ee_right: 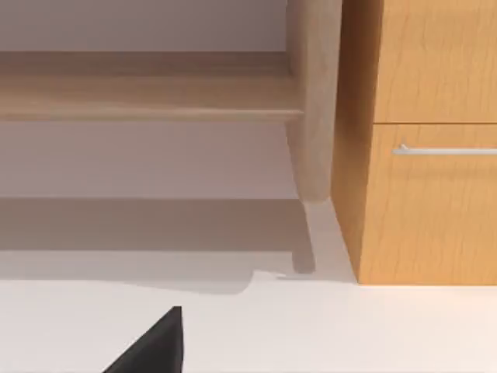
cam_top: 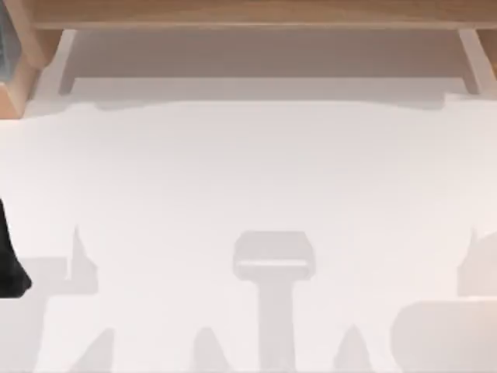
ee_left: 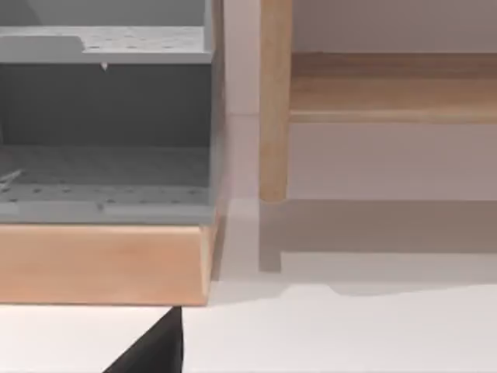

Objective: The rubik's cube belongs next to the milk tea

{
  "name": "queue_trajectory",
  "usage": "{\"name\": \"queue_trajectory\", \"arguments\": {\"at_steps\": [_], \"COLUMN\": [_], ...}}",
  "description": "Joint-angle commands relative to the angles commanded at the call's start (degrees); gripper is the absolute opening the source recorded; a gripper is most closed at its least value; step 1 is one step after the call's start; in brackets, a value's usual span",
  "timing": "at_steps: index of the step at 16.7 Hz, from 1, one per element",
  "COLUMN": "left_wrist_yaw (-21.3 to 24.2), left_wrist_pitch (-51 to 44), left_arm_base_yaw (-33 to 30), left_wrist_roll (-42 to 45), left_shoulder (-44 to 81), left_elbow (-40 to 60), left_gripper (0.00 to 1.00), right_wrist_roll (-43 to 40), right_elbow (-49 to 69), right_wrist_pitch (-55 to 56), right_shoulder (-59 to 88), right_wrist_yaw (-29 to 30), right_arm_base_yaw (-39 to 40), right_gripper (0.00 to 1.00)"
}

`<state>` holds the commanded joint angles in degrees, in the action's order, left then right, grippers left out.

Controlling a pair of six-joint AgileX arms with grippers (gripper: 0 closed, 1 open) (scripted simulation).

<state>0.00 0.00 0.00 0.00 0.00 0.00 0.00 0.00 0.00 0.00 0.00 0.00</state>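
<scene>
The rubik's cube is out of view, and so is the milk tea. A dark part of my left arm [cam_top: 9,260] juts in at the table's left edge in the top view. A black corner of my left gripper [ee_left: 151,351] rises from the lower edge of the left wrist view, above the white table [ee_left: 349,334]. The right wrist view has a matching black corner of my right gripper [ee_right: 151,348] over the white table [ee_right: 349,326]. Nothing is held in either view.
A wooden shelf [cam_top: 248,12] on wooden supports spans the back of the table. At the back left stands a grey perforated rack [ee_left: 105,124] on a wooden base, beside a wooden post [ee_left: 274,101]. At the back right stands a wooden cabinet [ee_right: 427,202] with a handled drawer.
</scene>
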Motion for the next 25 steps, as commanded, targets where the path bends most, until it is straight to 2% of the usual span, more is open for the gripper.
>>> {"name": "queue_trajectory", "arguments": {"at_steps": [4,7,20,25], "left_wrist_yaw": [0.0,0.0,0.0,0.0], "left_wrist_pitch": [0.0,0.0,0.0,0.0], "left_arm_base_yaw": [0.0,0.0,0.0,0.0], "left_wrist_roll": [0.0,0.0,0.0,0.0], "left_shoulder": [0.0,0.0,0.0,0.0], "left_elbow": [0.0,0.0,0.0,0.0], "left_gripper": [1.0,1.0,1.0,1.0], "right_wrist_roll": [0.0,0.1,0.7,0.9], "right_elbow": [1.8,9.0,68.8,83.3], "right_wrist_pitch": [0.2,1.0,6.4,7.7], "right_shoulder": [1.9,9.2,75.8,91.4], "right_wrist_yaw": [0.4,2.0,13.2,16.0], "right_arm_base_yaw": [0.4,1.8,12.0,14.5], "right_gripper": [1.0,1.0,1.0,1.0]}}
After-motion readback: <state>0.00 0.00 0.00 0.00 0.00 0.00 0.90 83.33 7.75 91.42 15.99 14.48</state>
